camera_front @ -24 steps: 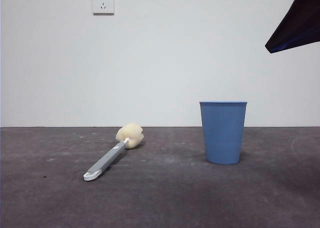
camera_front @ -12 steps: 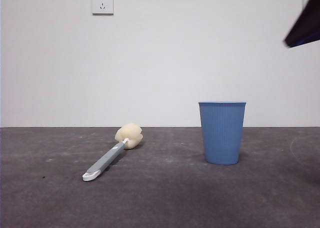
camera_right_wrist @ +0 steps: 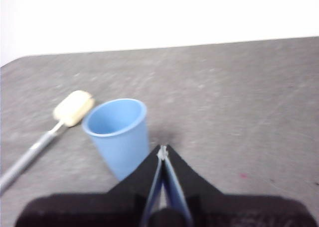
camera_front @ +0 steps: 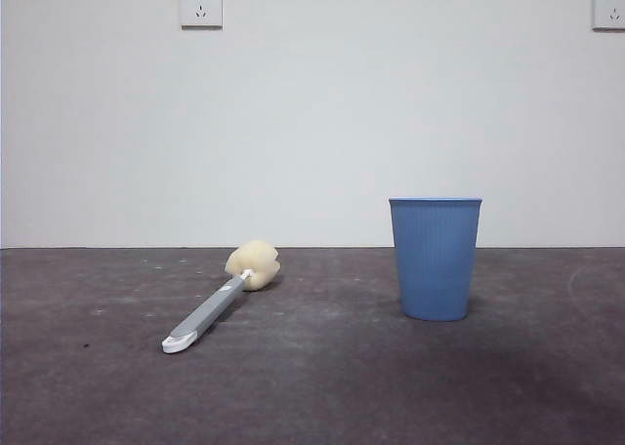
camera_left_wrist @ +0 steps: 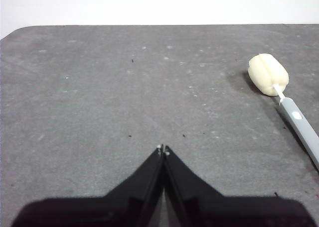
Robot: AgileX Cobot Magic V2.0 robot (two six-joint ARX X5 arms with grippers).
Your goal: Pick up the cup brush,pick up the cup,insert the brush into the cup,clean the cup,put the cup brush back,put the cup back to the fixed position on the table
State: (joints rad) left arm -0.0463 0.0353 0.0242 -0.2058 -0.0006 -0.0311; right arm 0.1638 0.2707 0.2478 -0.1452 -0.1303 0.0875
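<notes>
From my station, neither arm shows in the front view; I work from the wrist views. The left gripper has its two black jaws pressed together at the tips, holding nothing, above bare table. The right gripper likewise has its jaws together and empty.

Nearest the front camera lies the cup brush, a long slim grey handle with a white looped tip and a rounded cream-yellow sponge head, flat on the dark grey, matte, scuffed table. Its long axis runs obliquely: looped tip toward the front camera, sponge head farther back. In the left wrist view the cup brush sits well off to one side of the jaws, sponge head farther from that camera than the handle, which runs out of frame.

Farther along stands the cup, a blue ribbed plastic tumbler, upright, well apart from the brush. The cup appears just beside the right jaws.

My judgement: the left arm serves the brush, the right arm the cup. The left jaws must open and close across the handle, not along it.
</notes>
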